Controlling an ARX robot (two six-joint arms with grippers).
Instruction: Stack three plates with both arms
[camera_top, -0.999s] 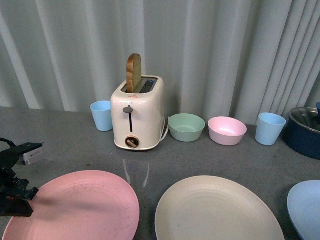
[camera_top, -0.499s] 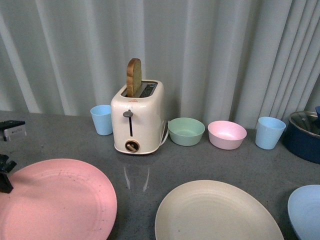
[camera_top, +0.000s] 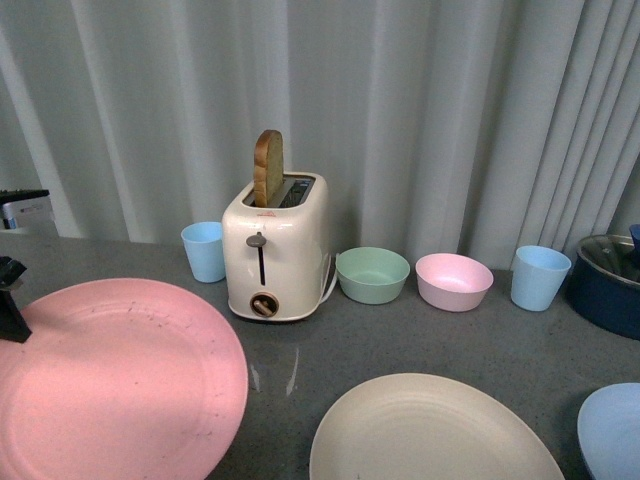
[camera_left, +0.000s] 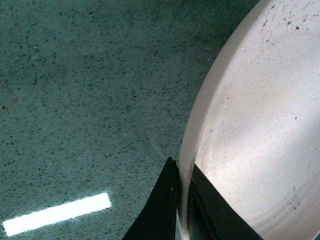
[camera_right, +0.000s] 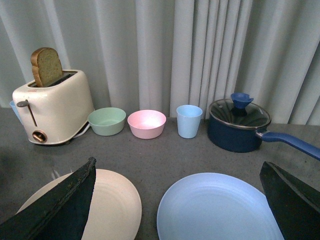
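– left pincer (camera_left: 181, 200) first: what has it got?
– it's clamped on the rim of the pink plate (camera_top: 120, 380), pinching it from both faces. the grip is at the plate's edge farthest left of the toaster (camera_top: 278, 250).
– and where's the plate itself?
– in front of the toaster and off to its left. it looks lifted off the desk (camera_top: 400, 335), though i can't see its underside.
– so where does it need to go?
– my guess is the cream plate (camera_top: 430, 430). that lies flat on the desk in front of the toaster and to its right, so it sits to the right of the held plate.
– any long axis to mind?
– no, both are round, so only centre over centre counts. since the grip is on the far-left rim, the whole plate leads the pincer on a move to the right.
– and the right pincer (camera_right: 177, 200)?
– spread wide, holding nothing. it hangs back on the near side of the blue plate (camera_right: 220, 210), which lies farther right of the toaster than the cream one.
– which arm is nearer the cream plate?
– the right, by the look of it, but the left has the load, so i'd expect the left to carry across.
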